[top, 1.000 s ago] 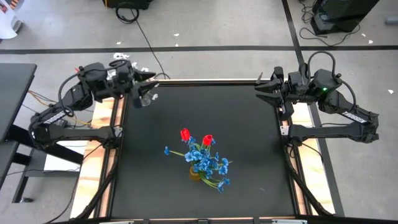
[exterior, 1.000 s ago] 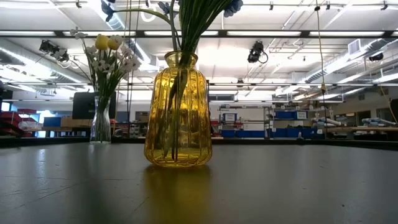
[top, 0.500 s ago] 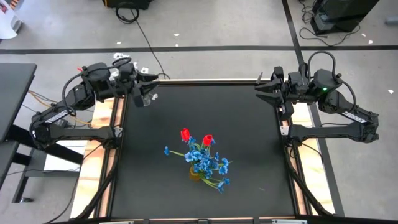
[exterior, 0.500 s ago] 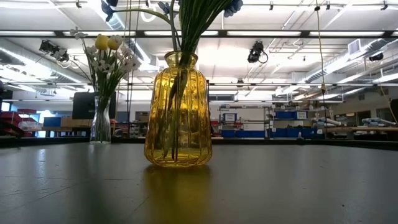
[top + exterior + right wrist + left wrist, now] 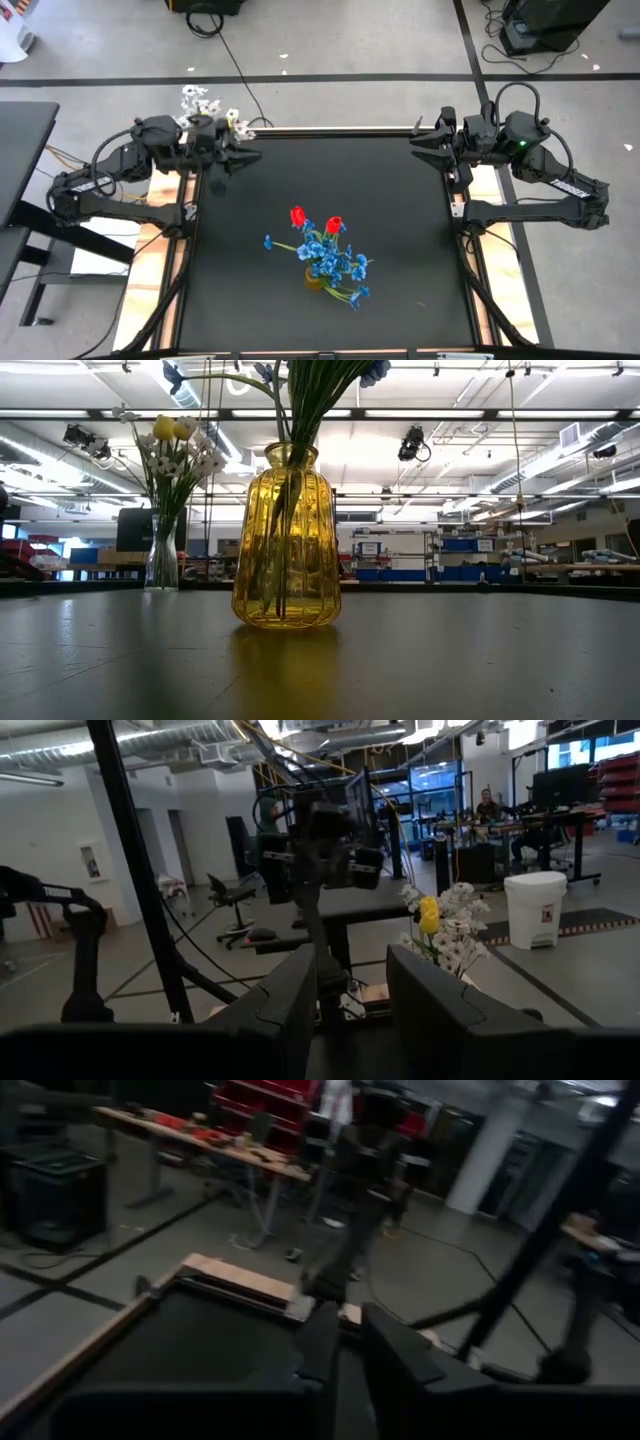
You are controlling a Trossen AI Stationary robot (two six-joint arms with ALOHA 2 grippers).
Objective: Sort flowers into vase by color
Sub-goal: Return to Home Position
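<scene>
An amber glass vase (image 5: 286, 540) stands on its base mid-table and holds blue sprays (image 5: 335, 262) and two red tulips (image 5: 298, 215). At the far left corner a clear vase (image 5: 163, 555) holds white sprays (image 5: 205, 100) and yellow tulips (image 5: 172, 428). My left gripper (image 5: 252, 156) hangs level, high by that corner, its fingers (image 5: 320, 1345) almost together with nothing between them. My right gripper (image 5: 415, 148) waits high at the far right corner. It is open and holds nothing, and its wrist view shows the white and yellow bunch (image 5: 440, 925) across the table.
The black mat (image 5: 400, 280) has free room on all sides of the amber vase. Wooden strips (image 5: 185, 190) run along the table's left and right edges under the arms. Cables lie on the floor beyond the far edge.
My left gripper has swung a little toward the table's near edge, away from the clear vase's bunch. This has uncovered the white sprays in the high view. Its fingers have shut from a wide gap to a narrow slit. Both vases have stayed where they were.
</scene>
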